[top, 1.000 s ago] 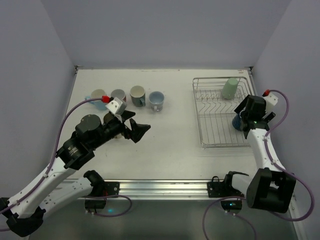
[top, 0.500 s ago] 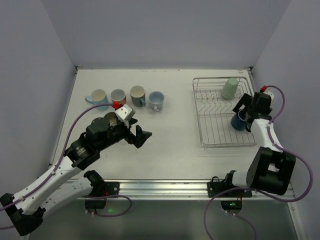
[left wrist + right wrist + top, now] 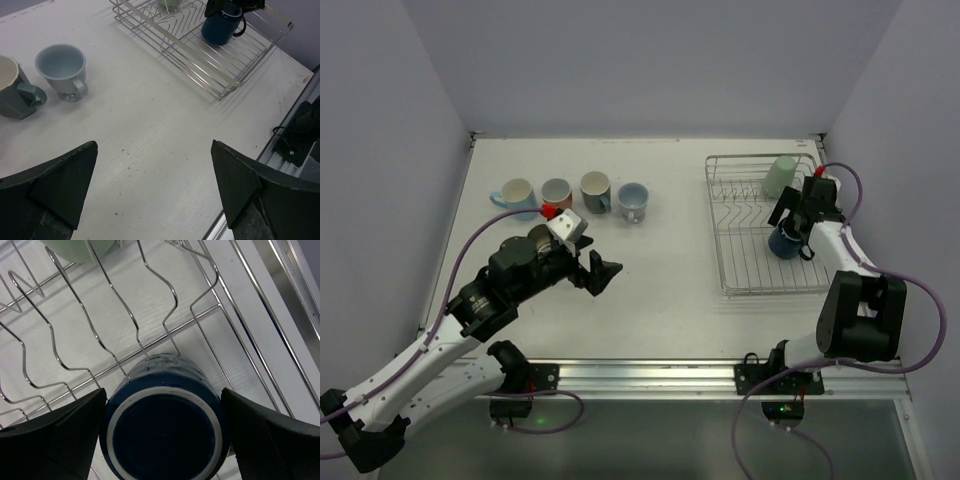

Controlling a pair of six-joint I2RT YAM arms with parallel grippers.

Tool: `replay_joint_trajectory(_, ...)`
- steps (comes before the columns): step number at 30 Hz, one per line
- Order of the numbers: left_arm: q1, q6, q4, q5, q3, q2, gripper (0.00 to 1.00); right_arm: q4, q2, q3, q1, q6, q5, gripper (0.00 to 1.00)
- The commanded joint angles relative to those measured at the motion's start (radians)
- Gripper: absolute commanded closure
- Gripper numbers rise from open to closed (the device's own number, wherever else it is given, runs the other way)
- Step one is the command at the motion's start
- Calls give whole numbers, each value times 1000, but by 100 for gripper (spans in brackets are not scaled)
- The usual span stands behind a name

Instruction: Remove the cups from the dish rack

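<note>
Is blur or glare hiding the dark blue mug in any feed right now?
Top external: even, soft light, sharp; the right gripper partly covers the dark blue mug. Right wrist: mug crisp, no glare; the dark fingers at the frame edges are soft. Left wrist: mug small but clear; a mild sheen on the dish rack.

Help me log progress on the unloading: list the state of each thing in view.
dish rack: holds two mugs.
dark blue mug: in the rack, not gripped.
pale green mug: in the rack's far corner, untouched.
row of four mugs: upright on the table, unloaded.
right gripper: jaws open around the dark blue mug.
left gripper: jaws open, empty.
</note>
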Motion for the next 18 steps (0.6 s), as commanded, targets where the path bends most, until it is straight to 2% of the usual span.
replay_joint_trajectory(1, -3, 32, 23, -19, 5, 10, 0, -73, 19, 67, 30, -25, 93, 1)
replay_joint_trajectory(7, -3, 34, 22, -33, 11, 26, 0, -143, 52, 128, 65, -34, 139, 2)
replay_joint_trajectory(8, -3, 32, 20, -35, 11, 29, 0, -166, 55, 143, 80, -34, 154, 6)
replay_joint_trajectory(10, -3, 31, 22, -33, 16, 41, 0, -185, 52, 153, 99, -33, 176, 7)
replay_joint_trajectory(12, -1, 28, 22, -25, 25, 49, 0, -200, 45, 156, 111, -24, 162, 1)
replay_joint_trajectory(18, -1, 20, 19, -24, 37, 89, 0, -223, 23, 133, 113, -36, 99, 1)
